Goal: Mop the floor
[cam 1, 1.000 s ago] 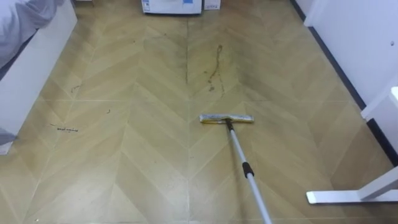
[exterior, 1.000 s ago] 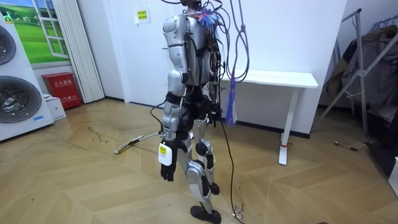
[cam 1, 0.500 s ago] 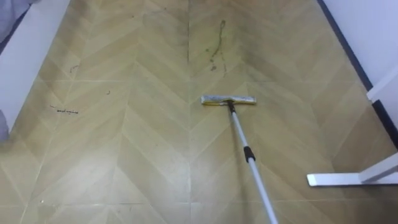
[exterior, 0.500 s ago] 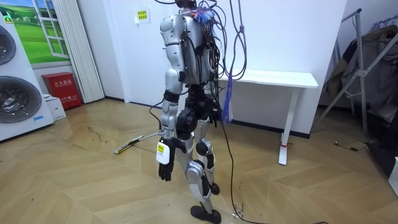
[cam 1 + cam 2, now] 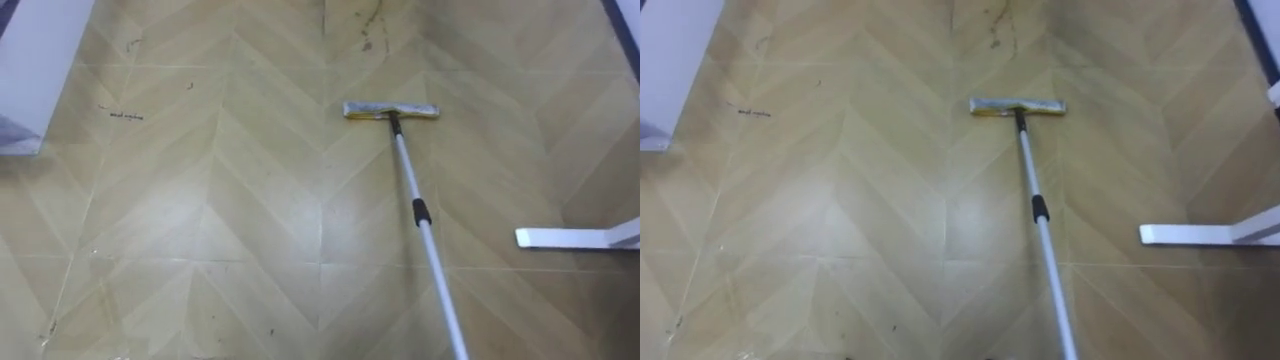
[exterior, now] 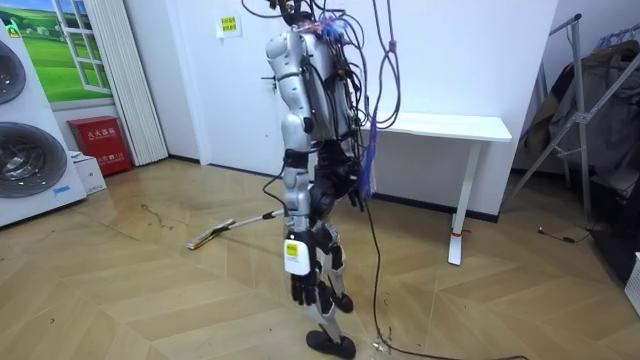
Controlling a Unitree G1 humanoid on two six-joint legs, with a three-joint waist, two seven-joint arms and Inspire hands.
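A mop lies on the wooden chevron floor ahead of me. Its flat head (image 5: 391, 110) rests on the boards and its metal handle (image 5: 423, 215) runs back towards the lower right, out of the left eye view. In the room view the mop (image 6: 210, 236) stretches from the floor up to my hip, its end hidden behind my body. Dark dirty streaks (image 5: 372, 30) mark the floor just beyond the head. My left hand (image 6: 300, 285) hangs at my side with relaxed fingers, holding nothing.
A white cabinet (image 5: 30, 60) edges the floor on the left, with small dark marks (image 5: 127, 115) near it. The white foot of a table (image 5: 575, 238) lies at the right. The room view shows the table (image 6: 440, 127), washing machines (image 6: 30, 150) and a red box (image 6: 100, 145).
The eye view has tipped down and forward, so the mop head sits higher in the picture. In the room view my left arm has swung back to my side. The mop has hardly moved.
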